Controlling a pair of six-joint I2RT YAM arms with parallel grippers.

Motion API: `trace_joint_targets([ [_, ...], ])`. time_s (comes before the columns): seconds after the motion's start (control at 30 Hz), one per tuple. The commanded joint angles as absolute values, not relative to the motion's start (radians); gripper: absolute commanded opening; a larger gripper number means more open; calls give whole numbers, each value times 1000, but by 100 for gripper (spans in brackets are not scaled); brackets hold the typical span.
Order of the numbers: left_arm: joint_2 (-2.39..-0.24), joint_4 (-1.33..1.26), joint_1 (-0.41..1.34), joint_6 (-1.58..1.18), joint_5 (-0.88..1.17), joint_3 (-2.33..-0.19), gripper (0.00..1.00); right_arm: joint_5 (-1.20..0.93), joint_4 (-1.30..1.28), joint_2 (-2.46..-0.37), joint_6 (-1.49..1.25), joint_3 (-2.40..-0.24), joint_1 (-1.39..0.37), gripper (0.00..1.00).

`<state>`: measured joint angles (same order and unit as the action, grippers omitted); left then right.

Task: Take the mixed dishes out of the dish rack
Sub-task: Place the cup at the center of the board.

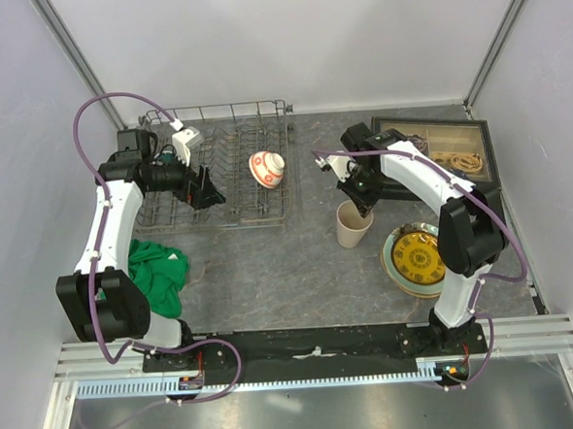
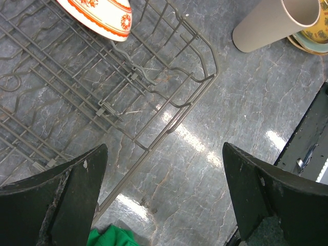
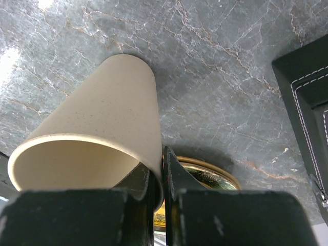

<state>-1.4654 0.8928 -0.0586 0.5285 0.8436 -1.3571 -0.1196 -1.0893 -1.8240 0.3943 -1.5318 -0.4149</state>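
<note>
The grey wire dish rack [image 1: 259,217] stands at the back left and holds a small red-and-white bowl [image 1: 266,168] at its right end. My left gripper [image 1: 207,192] hovers open and empty over the rack's middle. In the left wrist view my left gripper [image 2: 164,148] is above the rack's corner [image 2: 202,77], with the bowl [image 2: 100,18] beyond it. My right gripper [image 1: 363,196] is shut on the rim of the beige cup [image 1: 353,226], which stands upright on the table. In the right wrist view one finger is inside the cup [image 3: 102,118] and one outside. The yellow-gold dish [image 1: 418,258] lies on a pale green plate [image 1: 391,269]. The dark green mug is out of view.
A green cloth [image 1: 156,271] lies at the front left by the rack. A dark-framed box [image 1: 448,151] with trinkets sits at the back right, close behind the right arm. The cup stands just left of the plate stack.
</note>
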Motion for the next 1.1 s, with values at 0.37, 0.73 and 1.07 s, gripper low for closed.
trace_joint_targets([
  [0.37, -1460, 899, -55, 583, 841, -1353, 99, -147, -1075, -1852, 399, -1595, -417, 29],
  [0.73, -1466, 896, -55, 601, 778, -1385, 99, -140, -1083, -1829, 388, -1640, -417, 50],
  [1.07, -1476, 874, -61, 604, 718, -1437, 99, -121, -1124, -1775, 382, -1700, -422, 64],
])
